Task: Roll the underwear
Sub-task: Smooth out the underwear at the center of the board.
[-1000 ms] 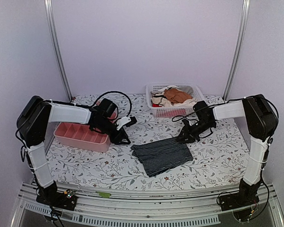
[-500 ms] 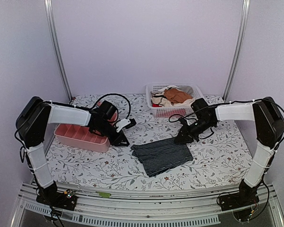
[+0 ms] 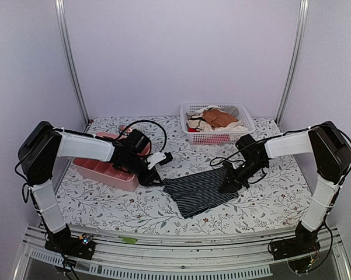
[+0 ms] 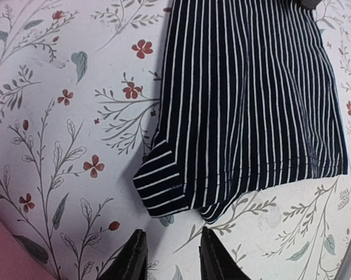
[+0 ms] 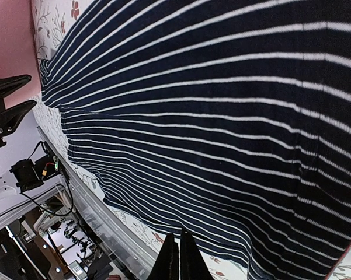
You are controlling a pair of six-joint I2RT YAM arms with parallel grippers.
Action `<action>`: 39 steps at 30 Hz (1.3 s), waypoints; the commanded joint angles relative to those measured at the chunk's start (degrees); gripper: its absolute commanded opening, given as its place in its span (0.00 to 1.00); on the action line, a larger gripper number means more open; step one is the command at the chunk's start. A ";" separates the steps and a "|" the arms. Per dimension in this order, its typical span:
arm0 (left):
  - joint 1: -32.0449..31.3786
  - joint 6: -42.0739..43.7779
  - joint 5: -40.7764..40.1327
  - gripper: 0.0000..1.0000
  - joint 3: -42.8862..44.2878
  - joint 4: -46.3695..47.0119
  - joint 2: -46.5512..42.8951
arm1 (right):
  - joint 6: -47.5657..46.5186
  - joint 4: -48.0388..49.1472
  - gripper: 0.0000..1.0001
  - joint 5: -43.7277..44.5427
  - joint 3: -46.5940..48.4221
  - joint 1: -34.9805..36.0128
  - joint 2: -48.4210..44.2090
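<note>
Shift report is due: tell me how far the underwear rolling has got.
Done: nothing rolled; the dark navy white-striped fabric boxer shorts lie flat on the floral tablecloth. In hand: the left claw is open just short of one corner, the right claw shut over the opposite edge. Left: the whole roll.

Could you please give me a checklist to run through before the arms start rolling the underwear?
1. The underwear lies flat on the table: ok.
2. The left gripper is open, facing the corner: ok.
3. The left gripper touches the cloth: not ok, short of it.
4. The right gripper pinches cloth: cannot tell; jaws closed over the stripes.
5. The basket and pink tray stand apart from the underwear: ok.
</note>
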 commanded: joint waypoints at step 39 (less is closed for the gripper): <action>1.28 -4.25 10.18 0.36 -3.85 6.55 4.02 | -2.79 -6.36 0.00 9.13 -2.72 -0.10 2.01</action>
